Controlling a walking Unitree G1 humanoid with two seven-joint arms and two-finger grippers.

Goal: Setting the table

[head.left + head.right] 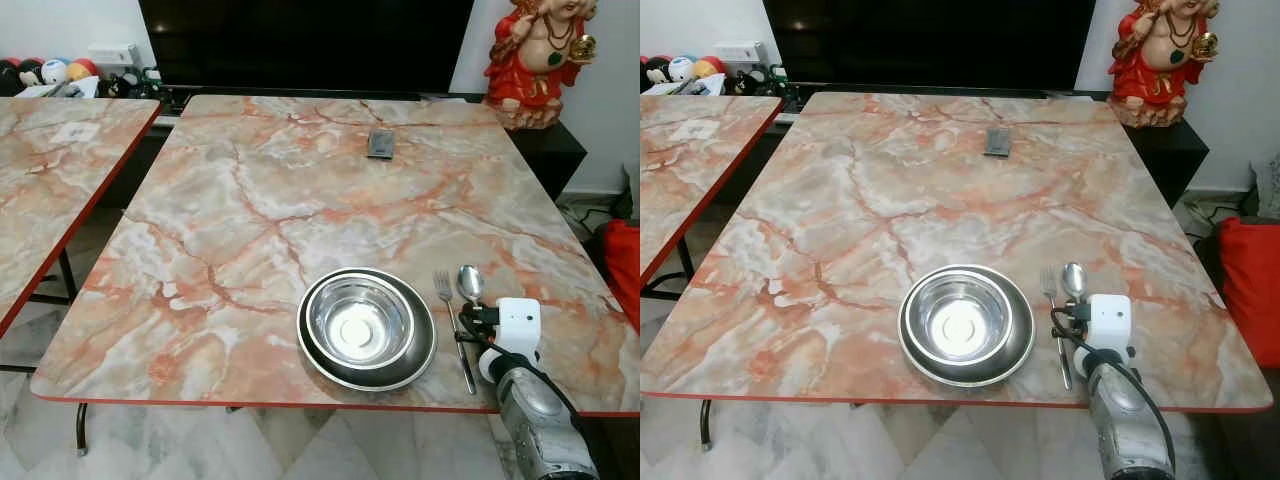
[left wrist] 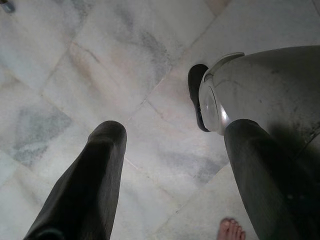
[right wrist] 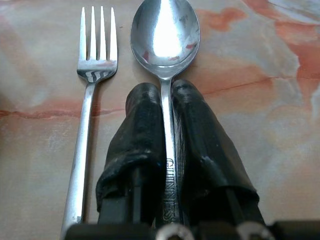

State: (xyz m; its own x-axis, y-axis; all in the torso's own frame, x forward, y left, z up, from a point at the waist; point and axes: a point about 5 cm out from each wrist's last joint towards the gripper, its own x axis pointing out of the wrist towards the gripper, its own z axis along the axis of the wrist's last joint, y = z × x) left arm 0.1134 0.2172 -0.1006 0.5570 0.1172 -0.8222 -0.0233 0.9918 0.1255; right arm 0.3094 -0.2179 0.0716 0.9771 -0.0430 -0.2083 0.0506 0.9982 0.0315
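Observation:
A steel bowl (image 1: 360, 322) sits inside a wider steel plate (image 1: 422, 352) near the front edge of the marble table (image 1: 240, 210). To the right of the plate a fork (image 1: 446, 290) lies flat, tines pointing away from me. A spoon (image 3: 165, 35) lies parallel beside the fork (image 3: 97, 45). My right gripper (image 3: 166, 92) is shut on the spoon's handle, low on the tabletop, with the bowl of the spoon (image 1: 470, 283) sticking out beyond the fingers. My left gripper (image 2: 172, 132) hangs open over the tiled floor beside my own leg (image 2: 260, 85).
A small dark flat object (image 1: 381, 143) lies far back on the table. A red statue (image 1: 535, 55) stands at the back right, a second marble table (image 1: 50, 170) on the left, something red (image 1: 625, 265) on the right. A person's bare toes (image 2: 231, 230) show on the floor.

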